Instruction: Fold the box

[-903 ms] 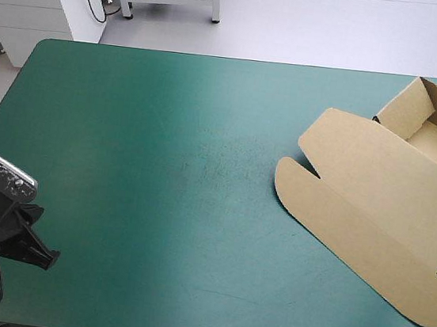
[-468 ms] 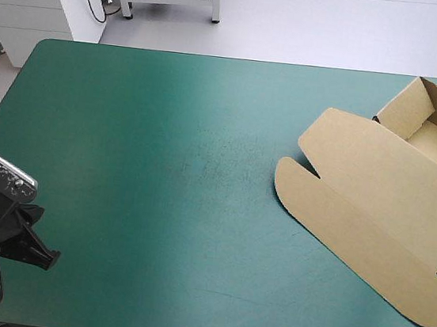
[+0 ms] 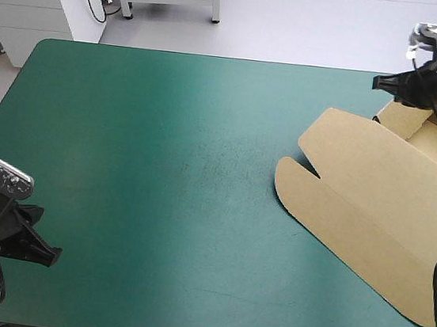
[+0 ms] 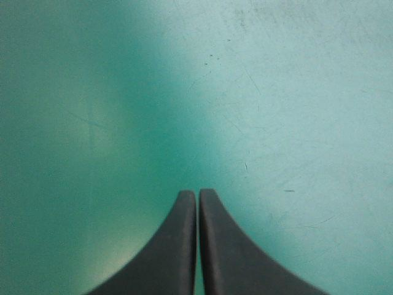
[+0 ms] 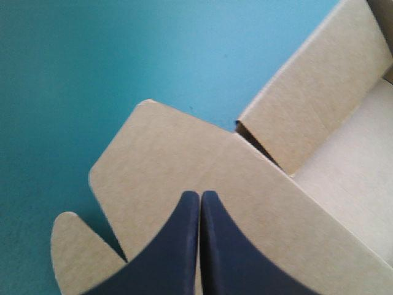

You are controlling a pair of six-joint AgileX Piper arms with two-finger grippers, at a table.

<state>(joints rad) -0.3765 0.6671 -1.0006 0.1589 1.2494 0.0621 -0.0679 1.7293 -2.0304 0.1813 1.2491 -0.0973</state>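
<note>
1. The box (image 3: 373,206) lies on the table's 3 o'clock side. Its open tray is toward 2 o'clock, and its lid lies flat on the teal-green cover (image 3: 162,165).
2. Just before, the right arm was barely in the high view. Now the right gripper (image 3: 380,82) hangs over the tray's far corner at about 1 o'clock, clenched to one point and grasping nothing.
3. The left gripper (image 4: 197,193) stays at 8 o'clock, clenched empty over bare cover, well apart from the box.
4. The right arm has already swung in over the tray. Its fingers would have to part before taking any board.
</note>
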